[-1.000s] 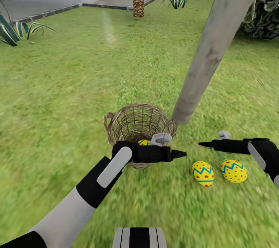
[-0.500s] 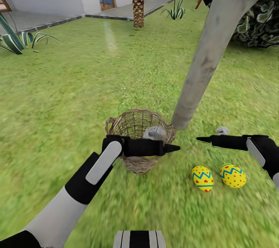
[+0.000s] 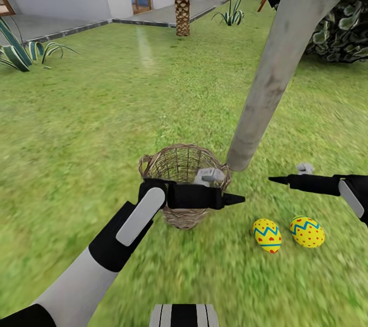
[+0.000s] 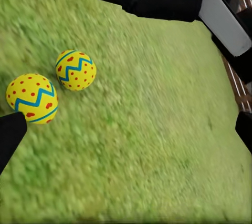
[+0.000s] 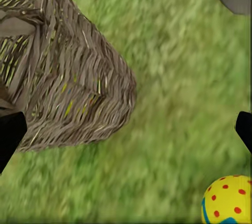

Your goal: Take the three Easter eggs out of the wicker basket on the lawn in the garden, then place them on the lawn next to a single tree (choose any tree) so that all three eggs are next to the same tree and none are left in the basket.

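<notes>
Hovering over the wicker basket (image 3: 185,183): left pincer (image 3: 234,198), fingers apart. Right pincer (image 3: 276,180) also apart, above two Easter eggs (image 3: 267,235) (image 3: 307,232) on the lawn (image 3: 128,112) near the tree (image 3: 271,73) trunk.

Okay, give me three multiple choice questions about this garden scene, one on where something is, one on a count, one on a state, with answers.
1. Where is the wicker basket?
A. On the paved path
B. On the lawn beside the tree trunk
C. Under the palm

2. How many Easter eggs lie on the grass?
A. One
B. Two
C. Four

3. What does the right gripper hold?
A. Nothing
B. An egg
C. The basket

Answers:
1 B, it stands by the grey trunk.
2 B, egg and egg.
3 A, its fingers hover bare over the lawn.
</notes>
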Robot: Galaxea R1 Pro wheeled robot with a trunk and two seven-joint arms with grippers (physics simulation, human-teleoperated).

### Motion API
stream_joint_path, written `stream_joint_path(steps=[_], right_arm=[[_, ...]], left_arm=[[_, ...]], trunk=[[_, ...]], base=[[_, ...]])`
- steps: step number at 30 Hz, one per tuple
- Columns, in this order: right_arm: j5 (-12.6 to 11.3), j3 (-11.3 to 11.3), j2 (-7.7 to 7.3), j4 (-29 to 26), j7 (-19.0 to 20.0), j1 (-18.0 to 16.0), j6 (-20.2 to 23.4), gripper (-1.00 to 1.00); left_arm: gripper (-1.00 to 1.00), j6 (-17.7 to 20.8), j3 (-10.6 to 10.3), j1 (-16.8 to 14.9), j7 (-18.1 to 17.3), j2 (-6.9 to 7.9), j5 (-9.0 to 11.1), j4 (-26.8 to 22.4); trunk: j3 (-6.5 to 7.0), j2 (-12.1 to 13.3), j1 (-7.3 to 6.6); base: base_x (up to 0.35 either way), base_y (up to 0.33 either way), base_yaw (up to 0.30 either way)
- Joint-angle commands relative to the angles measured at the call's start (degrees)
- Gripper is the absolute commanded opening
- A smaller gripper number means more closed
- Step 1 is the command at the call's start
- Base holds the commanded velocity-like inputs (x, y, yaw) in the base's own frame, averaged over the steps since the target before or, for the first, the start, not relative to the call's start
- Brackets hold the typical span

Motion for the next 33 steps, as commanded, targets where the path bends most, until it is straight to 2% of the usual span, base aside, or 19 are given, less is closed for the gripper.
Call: stream_joint_path(steps=[1,6,11,15,19,20,21,24,26,27,28,29,30,33], right_arm=[[-0.36,0.23,-0.04,-0.01,-0.23,-0.04,0.35,1.00],[-0.20,0.25,0.01,0.06,-0.53,0.05,0.28,1.00],[-0.18,0.32,0.16,0.07,-0.72,0.07,0.26,1.00],[-0.18,0.42,0.93,0.15,-2.18,0.07,0.26,1.00],[-0.18,0.43,1.71,0.16,-3.36,0.07,0.26,1.00],[-0.18,0.43,1.76,0.16,-3.81,0.07,0.26,1.00],[-0.18,0.43,1.82,0.16,-4.78,0.07,0.22,1.00],[-0.18,0.43,1.93,0.16,-7.11,0.07,0.18,1.00],[-0.18,0.43,2.23,0.16,-8.02,0.07,0.17,1.00],[-0.18,0.43,2.34,0.16,-8.15,0.07,0.17,1.00],[-0.17,0.43,2.73,0.16,-8.47,0.07,0.17,1.00],[-0.17,0.43,2.82,0.16,-8.58,0.07,0.17,1.00],[-0.18,0.43,2.91,0.16,-8.78,0.07,0.17,1.00],[-0.18,0.43,2.97,0.16,-9.14,0.07,0.17,1.00]], left_arm=[[1.00,0.20,0.03,-0.06,0.46,0.06,0.44,-0.23],[1.00,0.96,0.31,-0.78,0.65,0.06,0.42,-0.44],[1.00,2.46,1.48,-1.95,0.75,0.93,0.46,-0.44],[1.00,2.78,3.88,-2.47,0.78,4.96,0.83,-0.50],[1.00,2.93,6.55,-2.62,0.78,8.06,0.92,-0.50],[1.00,3.05,6.92,-2.64,0.78,9.18,0.95,-0.50],[1.00,3.20,7.26,-2.65,0.76,11.04,1.03,-0.63],[1.00,3.34,7.56,-2.66,0.71,14.75,1.44,-0.95],[1.00,3.37,7.64,-2.79,0.70,16.74,2.53,-1.05],[1.00,3.37,7.68,-2.82,0.70,17.19,2.94,-1.06],[1.00,3.38,8.22,-2.90,0.70,19.22,4.95,-1.28],[1.00,3.38,8.63,-2.94,0.69,20.35,6.15,-1.56],[1.00,3.43,9.17,-2.98,0.63,22.00,8.25,-1.92],[1.00,3.46,9.81,-3.02,0.53,25.26,13.60,-2.26]], trunk=[[-0.04,-0.02,-0.01],[-0.04,-0.02,-0.01],[-0.04,-0.02,-0.01],[-0.04,-0.02,-0.01],[-0.04,-0.02,-0.01],[-0.04,-0.02,-0.01],[-0.04,-0.02,-0.01],[-0.04,-0.02,-0.01],[-0.04,-0.02,-0.01],[-0.04,-0.02,-0.01],[-0.04,-0.02,-0.01],[-0.04,-0.02,-0.01],[-0.04,-0.02,-0.01],[-0.04,-0.02,-0.01]], base=[[0.000,0.000,0.000],[0.000,0.000,0.000],[0.000,0.000,0.000],[0.000,0.000,0.000],[0.000,0.000,0.000],[0.000,0.000,0.000],[0.000,0.000,0.000],[0.000,0.000,0.000],[0.000,0.000,0.000],[0.000,0.000,0.000],[0.000,0.000,0.000],[0.000,0.000,0.000],[0.000,0.000,0.000],[0.000,0.000,0.000]])
